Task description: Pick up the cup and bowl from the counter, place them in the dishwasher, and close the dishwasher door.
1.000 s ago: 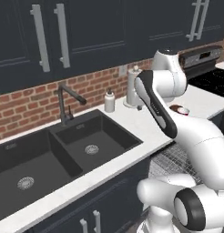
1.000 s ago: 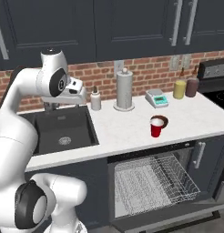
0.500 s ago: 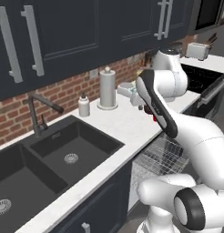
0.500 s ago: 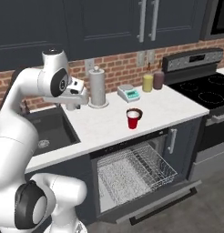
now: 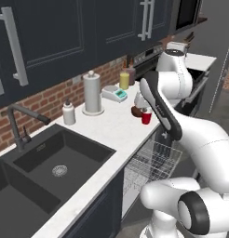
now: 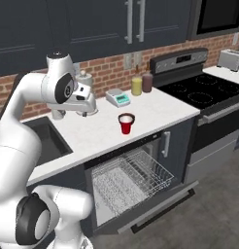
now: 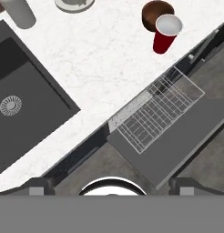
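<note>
So the bench (image 7: 109, 59) carries one red cup (image 7: 165, 33) touching one brown bowl (image 7: 155, 13) at its 11 o'clock, both parked right above the dishwasher (image 6: 141, 194), handy for loading. Its door (image 7: 186, 136) is dropped flat with the one wire rack (image 7: 155, 113) pulled out, ready to receive. The claw (image 7: 112, 182) hangs overhead, fingers apart, holding nothing.

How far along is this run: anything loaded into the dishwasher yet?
Nothing loaded. The dishwasher door is down and the wire rack pulled out, holding no dishes. The cup and bowl stand together on the counter. The gripper is open, high above, holding nothing. Left: both picks, both placements, closing the door.
</note>
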You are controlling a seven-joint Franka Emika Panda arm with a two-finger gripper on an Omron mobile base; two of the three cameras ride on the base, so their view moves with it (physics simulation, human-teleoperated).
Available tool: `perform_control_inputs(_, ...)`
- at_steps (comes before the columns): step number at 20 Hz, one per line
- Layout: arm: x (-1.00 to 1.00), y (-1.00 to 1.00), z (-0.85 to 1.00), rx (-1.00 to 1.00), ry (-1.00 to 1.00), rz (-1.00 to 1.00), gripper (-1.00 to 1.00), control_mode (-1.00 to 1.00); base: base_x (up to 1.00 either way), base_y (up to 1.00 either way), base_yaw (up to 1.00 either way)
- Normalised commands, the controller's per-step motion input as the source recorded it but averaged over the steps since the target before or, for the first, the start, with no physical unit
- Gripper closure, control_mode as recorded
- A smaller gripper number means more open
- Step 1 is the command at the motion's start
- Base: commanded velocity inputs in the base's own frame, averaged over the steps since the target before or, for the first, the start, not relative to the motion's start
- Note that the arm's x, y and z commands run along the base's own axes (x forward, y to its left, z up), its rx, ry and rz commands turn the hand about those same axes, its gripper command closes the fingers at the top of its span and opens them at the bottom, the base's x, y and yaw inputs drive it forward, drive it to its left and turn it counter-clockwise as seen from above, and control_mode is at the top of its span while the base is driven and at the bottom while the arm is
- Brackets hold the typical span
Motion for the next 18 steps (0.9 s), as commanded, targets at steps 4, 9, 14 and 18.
perform_control_inputs(4, 0.0, 0.0, 0.0, 0.0, 0.0, 0.0, -1.0, 1.0, 0.14, 0.09, -0.24)
perform_control_inputs(9, 0.0, 0.0, 0.0, 0.0, 0.0, 0.0, -1.0, 1.0, 0.04, 0.0, -0.19)
perform_control_inputs(14, 0.28, 0.0, 0.0, 0.0, 0.05, -0.18, -1.0, -1.0, 0.0, 0.0, 0.0)
perform_control_inputs(18, 0.54, 0.0, -0.03, 0.0, 0.06, -0.19, -1.0, -1.0, 0.0, 0.0, 0.0)
